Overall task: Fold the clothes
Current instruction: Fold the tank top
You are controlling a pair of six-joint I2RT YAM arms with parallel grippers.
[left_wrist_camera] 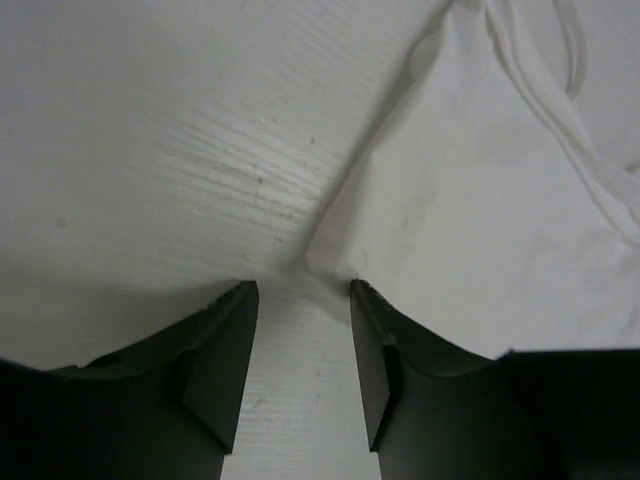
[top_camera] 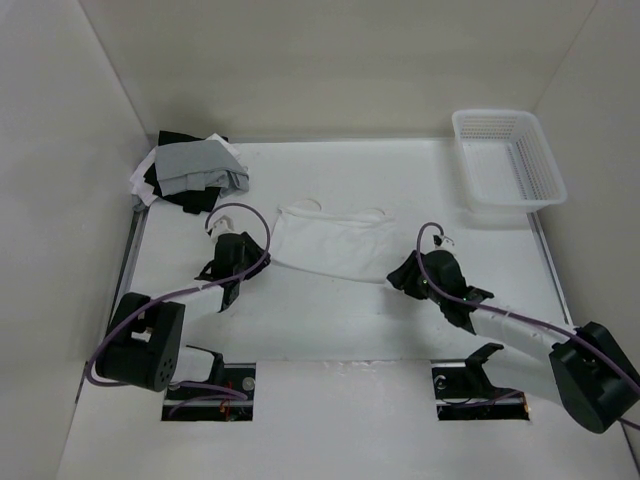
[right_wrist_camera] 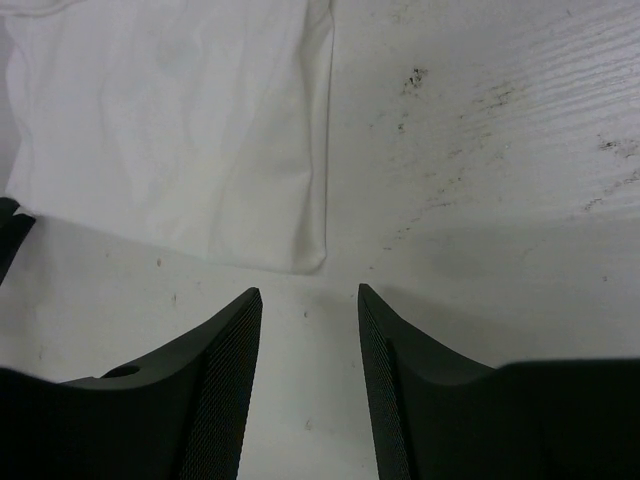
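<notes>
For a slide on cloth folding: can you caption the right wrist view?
Right gripper, fingers apart and empty, poised above the table just short of the white garment's corner.

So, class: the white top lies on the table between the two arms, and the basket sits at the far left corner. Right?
No: the basket sits at the far right corner, as the top view shows. The rest holds.

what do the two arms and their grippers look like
Both the left arm and right arm have white tubular links between chunky black joint housings, each with a purple cable looping along it. The left gripper and right gripper are matte black, each with two curved tapering fingers, finely ribbed inside on the right one.
</notes>
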